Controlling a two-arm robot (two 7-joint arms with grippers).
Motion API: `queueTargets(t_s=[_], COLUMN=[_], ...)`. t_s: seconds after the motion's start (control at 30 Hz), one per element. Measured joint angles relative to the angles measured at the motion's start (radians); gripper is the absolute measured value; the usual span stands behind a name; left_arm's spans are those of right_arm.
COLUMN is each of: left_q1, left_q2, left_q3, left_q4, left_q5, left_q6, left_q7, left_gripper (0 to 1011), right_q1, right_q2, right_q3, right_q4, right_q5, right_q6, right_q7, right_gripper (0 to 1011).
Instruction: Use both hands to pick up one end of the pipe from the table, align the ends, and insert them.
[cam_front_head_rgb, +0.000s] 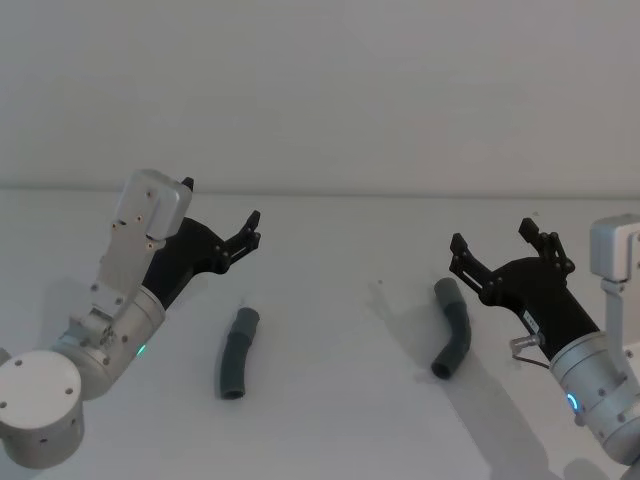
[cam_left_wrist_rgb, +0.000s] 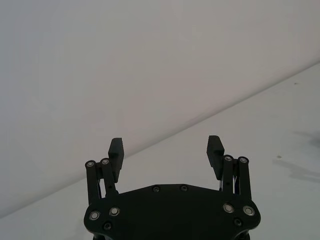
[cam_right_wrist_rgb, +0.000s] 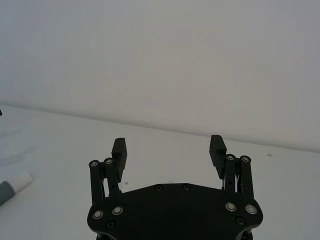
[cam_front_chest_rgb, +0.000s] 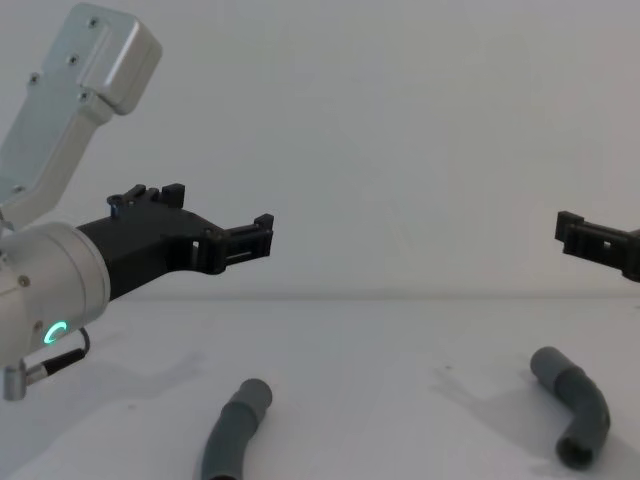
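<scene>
**A:** Pipe pieces are lying apart on the desk (cam_front_head_rgb: 340, 410). The left piece (cam_front_head_rgb: 238, 352) is sitting below the left tool (cam_front_head_rgb: 248, 232), and the right piece (cam_front_head_rgb: 452, 340) is lying below the right tool (cam_front_head_rgb: 493, 237), on its inner side.

**B:** Are the tools holding anything?

**A:** No. Both are hovering above the desk with fingers spread wide, gripping nothing.

**B:** So which step is this?

**A:** I'm judging it as the approach, before any pickup. Each tool is needing to drop and close near a cuff, leaving that end free for lining up.

**B:** What are they made of?

**A:** They're looking like dark grey, matte, gently bent tubes. A grey cuff is showing beside the right tool.
</scene>
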Motion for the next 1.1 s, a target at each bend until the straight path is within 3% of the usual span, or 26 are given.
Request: queueTargets(t_s=[1.1], left_q1=[0.0], left_q2=[0.0], left_q3=[0.0], left_q4=[0.0], left_q5=[0.0], left_q6=[0.0], left_q7=[0.0], left_gripper=[1001], right_q1=[0.0], right_q2=[0.0], right_q3=[0.0], right_q4=[0.0], right_q5=[0.0], right_q6=[0.0], right_q7=[0.0], right_gripper=[1002])
